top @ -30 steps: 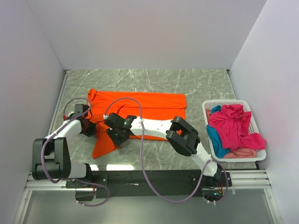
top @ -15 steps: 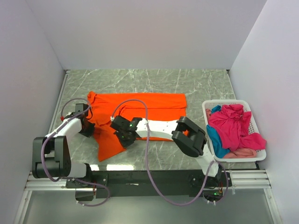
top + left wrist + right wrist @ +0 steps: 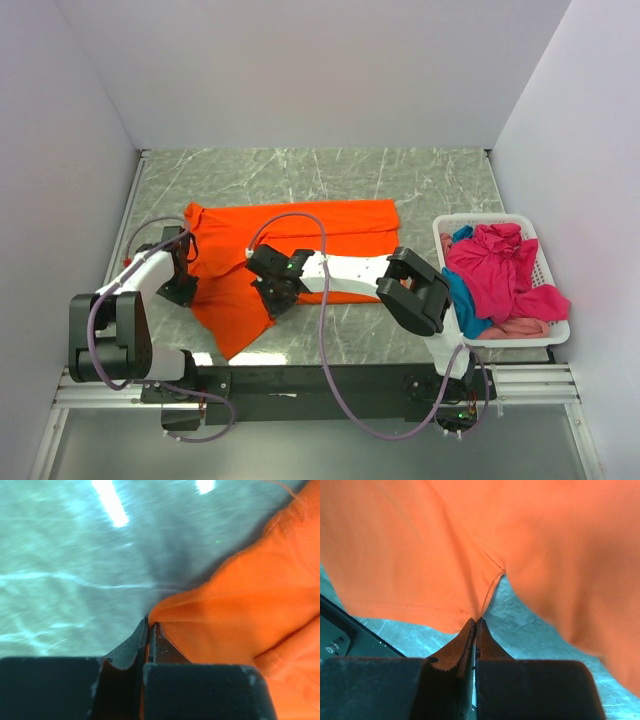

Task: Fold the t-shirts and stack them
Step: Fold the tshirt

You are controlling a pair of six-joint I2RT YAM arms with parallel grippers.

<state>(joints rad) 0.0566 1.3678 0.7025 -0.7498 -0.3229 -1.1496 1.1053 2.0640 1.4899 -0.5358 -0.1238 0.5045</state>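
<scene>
The bright orange cloth t-shirt (image 3: 330, 222) is lying half-spread, its near-left part rumpling; a magenta-pink t-shirt (image 3: 500, 265), teal-blue t-shirt (image 3: 458, 292) and pale pink t-shirt (image 3: 515, 327) are lying heaped well to its right.

Beneath the tips of the right gripper (image 3: 475, 621) and the left gripper (image 3: 148, 626), grey-green marbled table (image 3: 400, 190) with pale veins, glossy with light glare just ahead of the left tips. Well off to the right of the right gripper, white slotted plastic basket (image 3: 480, 218) at the table's right edge. Plain white walls (image 3: 320, 70) beyond and to either side of both, silver metal rail (image 3: 520, 385) behind them along the near edge.
</scene>
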